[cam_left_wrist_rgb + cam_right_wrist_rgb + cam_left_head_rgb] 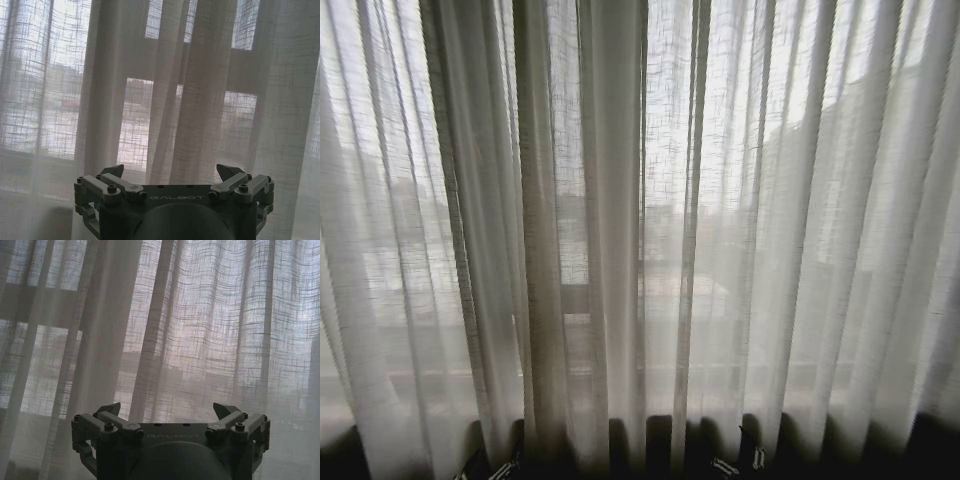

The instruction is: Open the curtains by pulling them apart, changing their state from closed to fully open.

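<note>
The curtains point(610, 240) are hanging closed across the whole window in the head view, two sheer white panels meeting at a seam just right of the middle. The fabric is a loose open weave, see-through enough that daylight and the dark window frame bars point(575, 298) are showing through as blurry shapes. Long pleats are running straight up and down, so the long axis is vertical, and the bunched folds left of centre are looking thicker and more beige-grey than the flat stretches. The hems are out of view below, with dark patches low down between the folds.

The left gripper point(172, 172) is sitting low in its wrist view, facing the curtain, with its dark fingers point(111, 171) spread wide apart and pinching nothing; the fabric is hanging just beyond the tips, and I can't tell if it's touching.

The right gripper point(170, 410) is doing the same thing in its own wrist view, its fingers point(224, 409) spread open and empty in front of the pleats.
</note>
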`<state>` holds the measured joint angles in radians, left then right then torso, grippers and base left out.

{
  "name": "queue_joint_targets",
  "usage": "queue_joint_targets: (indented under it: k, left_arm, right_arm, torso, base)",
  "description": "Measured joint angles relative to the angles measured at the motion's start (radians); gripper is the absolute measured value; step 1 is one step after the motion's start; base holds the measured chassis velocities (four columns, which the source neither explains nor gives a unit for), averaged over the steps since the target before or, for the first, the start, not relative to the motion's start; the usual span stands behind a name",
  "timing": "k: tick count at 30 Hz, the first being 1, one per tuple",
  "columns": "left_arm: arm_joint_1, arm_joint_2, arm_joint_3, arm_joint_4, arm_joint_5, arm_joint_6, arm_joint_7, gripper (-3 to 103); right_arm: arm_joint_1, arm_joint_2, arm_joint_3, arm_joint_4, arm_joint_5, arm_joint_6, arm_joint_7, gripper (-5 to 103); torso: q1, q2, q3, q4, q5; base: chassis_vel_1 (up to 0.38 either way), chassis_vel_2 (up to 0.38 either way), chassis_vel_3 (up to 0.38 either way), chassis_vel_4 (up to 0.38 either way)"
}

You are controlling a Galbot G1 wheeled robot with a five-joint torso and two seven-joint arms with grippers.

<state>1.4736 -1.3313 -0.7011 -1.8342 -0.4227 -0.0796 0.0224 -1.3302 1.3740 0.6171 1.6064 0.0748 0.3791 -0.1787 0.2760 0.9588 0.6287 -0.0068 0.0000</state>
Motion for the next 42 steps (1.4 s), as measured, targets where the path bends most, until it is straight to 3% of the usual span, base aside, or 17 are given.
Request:
queue_joint_targets:
  k: [42]
  left_arm:
    - [0.018, -0.008, -0.014, 0.007, 0.002, -0.010, 0.017, 100]
  right_arm:
    - [-0.009, 0.000, -0.011, 0.007, -0.009, 0.002, 0.001, 100]
  torso:
    - [0.000, 0.000, 0.000, 0.0000, -0.0001]
  base:
    - [0.004, 0.007, -0.006, -0.005]
